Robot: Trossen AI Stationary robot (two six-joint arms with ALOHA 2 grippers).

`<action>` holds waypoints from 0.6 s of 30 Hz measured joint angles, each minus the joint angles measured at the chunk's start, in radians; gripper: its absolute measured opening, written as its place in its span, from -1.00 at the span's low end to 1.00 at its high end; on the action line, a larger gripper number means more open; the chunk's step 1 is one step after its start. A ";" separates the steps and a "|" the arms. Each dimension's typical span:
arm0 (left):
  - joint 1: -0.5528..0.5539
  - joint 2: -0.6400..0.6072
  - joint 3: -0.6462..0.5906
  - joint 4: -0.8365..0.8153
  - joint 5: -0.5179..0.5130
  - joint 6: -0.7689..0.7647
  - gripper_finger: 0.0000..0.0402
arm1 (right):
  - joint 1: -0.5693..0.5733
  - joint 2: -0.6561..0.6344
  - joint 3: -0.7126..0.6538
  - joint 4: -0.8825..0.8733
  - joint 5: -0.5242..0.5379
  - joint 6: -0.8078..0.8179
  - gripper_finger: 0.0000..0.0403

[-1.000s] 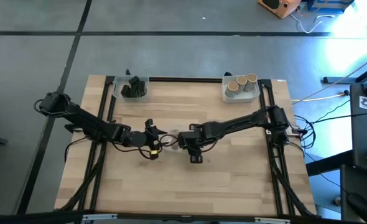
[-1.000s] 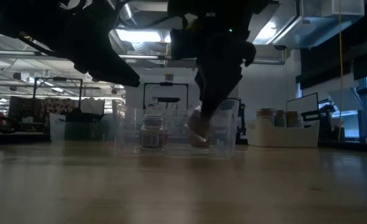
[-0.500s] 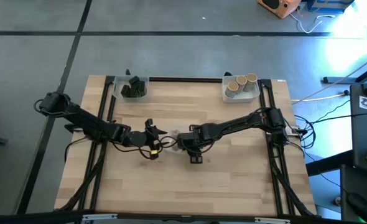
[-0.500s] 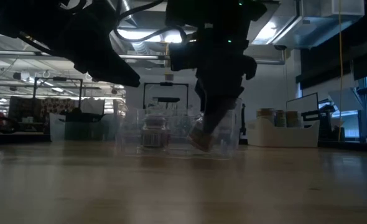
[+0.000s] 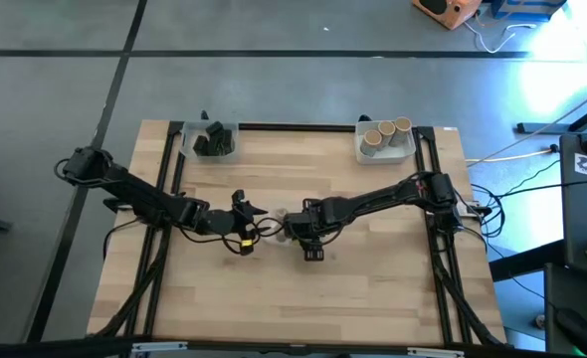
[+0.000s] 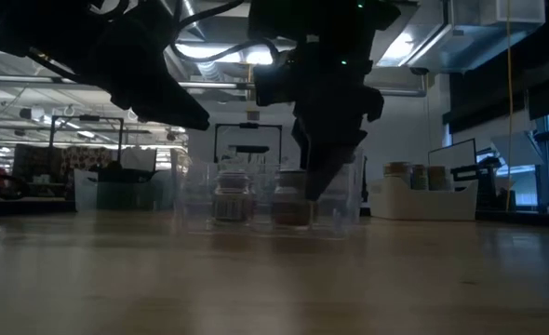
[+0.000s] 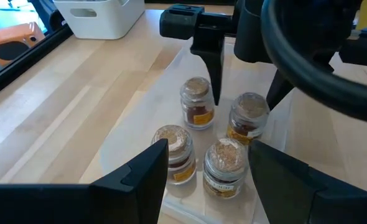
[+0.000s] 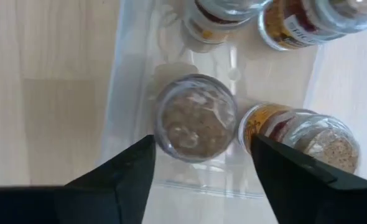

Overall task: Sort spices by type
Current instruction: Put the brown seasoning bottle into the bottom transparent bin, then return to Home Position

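1. Jars – four small spice jars stand upright together in a clear tray in the middle of the bench, so one kind stays in one place
2. The right claw hangs right over one jar, fingers apart and not touching it – it looks like the jar was just set down there
3. The left claw waits just beside the tray, fingers apart, holding nothing
4. Tan tubs sit in a white tray at the far right corner, dark blocks in a tray at the far left – each kind apart
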 joint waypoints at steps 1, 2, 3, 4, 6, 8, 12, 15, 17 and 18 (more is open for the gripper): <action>0.000 0.000 0.000 0.000 0.000 0.000 0.02 | 0.000 0.000 0.000 -0.003 0.005 0.000 0.36; 0.000 0.000 0.000 0.000 0.000 0.000 0.02 | 0.000 0.000 0.004 -0.015 0.004 0.000 0.39; 0.000 0.000 0.000 0.000 0.000 0.000 0.02 | 0.000 0.000 0.016 -0.045 0.003 -0.001 0.42; 0.000 0.000 0.000 0.000 0.000 0.000 0.02 | 0.000 0.000 0.033 -0.085 0.000 -0.002 0.44; 0.000 0.000 0.000 0.000 0.000 0.000 0.02 | 0.010 -0.002 0.079 -0.153 -0.009 -0.001 0.48; 0.000 0.000 0.000 0.002 0.000 0.000 0.02 | 0.028 -0.019 0.120 -0.226 -0.014 -0.001 0.49; 0.000 0.000 0.001 0.006 0.000 0.000 0.02 | 0.074 -0.091 0.159 -0.292 -0.014 -0.006 0.48; 0.000 0.000 0.001 0.008 -0.003 0.004 0.02 | 0.102 -0.153 0.157 -0.332 -0.015 -0.011 0.44; 0.000 0.000 0.001 0.008 -0.017 0.004 0.02 | 0.119 -0.191 0.156 -0.356 -0.015 -0.017 0.42; 0.000 0.000 0.001 0.008 -0.021 0.004 0.02 | 0.128 -0.210 0.156 -0.363 -0.012 -0.018 0.40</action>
